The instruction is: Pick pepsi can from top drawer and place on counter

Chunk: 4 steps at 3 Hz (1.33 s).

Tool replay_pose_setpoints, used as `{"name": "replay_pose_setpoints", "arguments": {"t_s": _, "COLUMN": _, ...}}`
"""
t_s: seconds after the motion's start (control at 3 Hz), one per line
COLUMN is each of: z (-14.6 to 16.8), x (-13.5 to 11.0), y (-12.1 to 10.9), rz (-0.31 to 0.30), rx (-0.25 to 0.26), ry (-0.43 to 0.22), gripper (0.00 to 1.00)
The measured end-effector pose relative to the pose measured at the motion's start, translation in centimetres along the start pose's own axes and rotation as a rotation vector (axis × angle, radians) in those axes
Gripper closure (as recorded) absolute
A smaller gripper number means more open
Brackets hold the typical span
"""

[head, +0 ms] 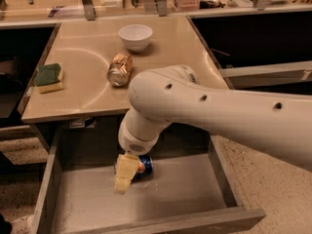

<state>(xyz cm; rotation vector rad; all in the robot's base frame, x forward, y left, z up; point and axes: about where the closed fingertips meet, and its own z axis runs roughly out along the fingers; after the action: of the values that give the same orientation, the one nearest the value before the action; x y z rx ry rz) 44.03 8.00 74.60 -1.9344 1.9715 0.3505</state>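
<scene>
No lettering can be read anywhere in the scene. The pepsi can (143,165), in the top drawer (195,191), shows only a patch of its red, white and blue emblem, its left part covered by the gripper (122,182).
</scene>
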Motion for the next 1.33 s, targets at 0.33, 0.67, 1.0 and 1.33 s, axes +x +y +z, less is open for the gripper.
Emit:
{"name": "replay_pose_setpoints", "arguments": {"t_s": 0.33, "z": 0.3, "x": -0.1, "y": -0.1, "rz": 0.002, "rx": 0.005, "ry": 0.014, "gripper": 0.00}}
{"name": "replay_pose_setpoints", "arguments": {"t_s": 0.67, "z": 1.3, "x": -0.5, "y": 0.3, "rz": -0.011, "rx": -0.004, "ry": 0.028, "gripper": 0.00}}
{"name": "replay_pose_setpoints", "arguments": {"t_s": 1.0, "z": 4.5, "x": 0.3, "y": 0.6, "rz": 0.022, "rx": -0.026, "ry": 0.028, "gripper": 0.00}}
{"name": "replay_pose_setpoints", "arguments": {"t_s": 1.33, "z": 7.7, "x": 0.8, "y": 0.3, "rz": 0.036, "rx": -0.038, "ry": 0.031, "gripper": 0.00}}
